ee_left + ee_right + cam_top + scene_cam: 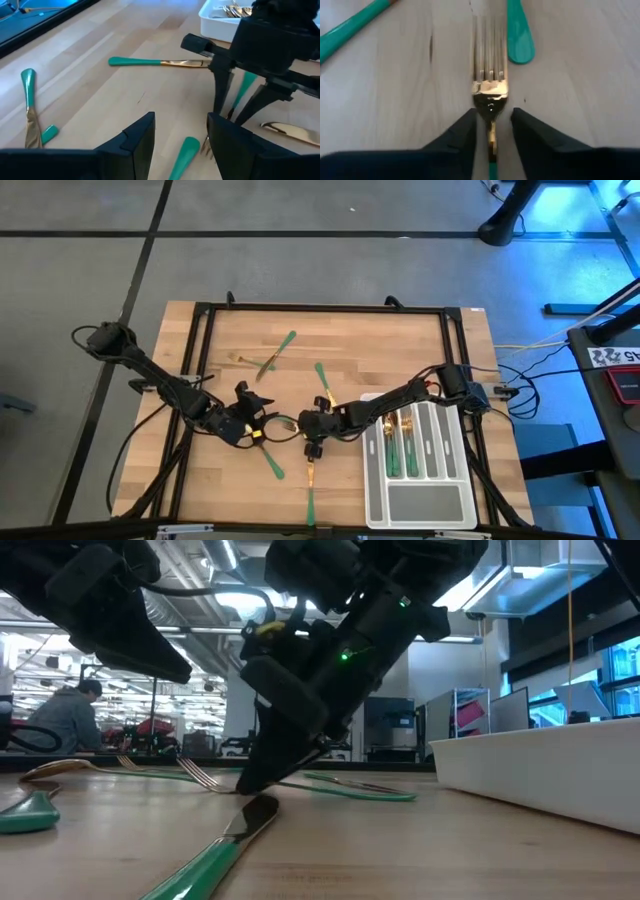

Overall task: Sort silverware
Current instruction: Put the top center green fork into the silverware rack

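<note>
My right gripper [492, 116] points down at the table's middle [312, 438], open. Its fingers stand on either side of a fork's slim gold neck [491, 131], just behind the head [490, 90], with a gap on each side. The fork lies flat, tines [200, 775] toward the table's left and green handle [245, 85] toward the tray. My left gripper [180, 137] hovers open above the table just left of it [245, 423], holding nothing. A gold-bladed knife [250, 820] lies near the front edge [310, 485]. More green-handled pieces lie farther back [280, 352], [321, 380].
The pale grey divided tray [372, 480] sits at the table's right [540, 765], with several pieces in its slots [400, 445]. Another green handle end [520, 45] lies close beside the fork's tines. A black frame [200, 315] borders the table. A person sits far behind [65, 715].
</note>
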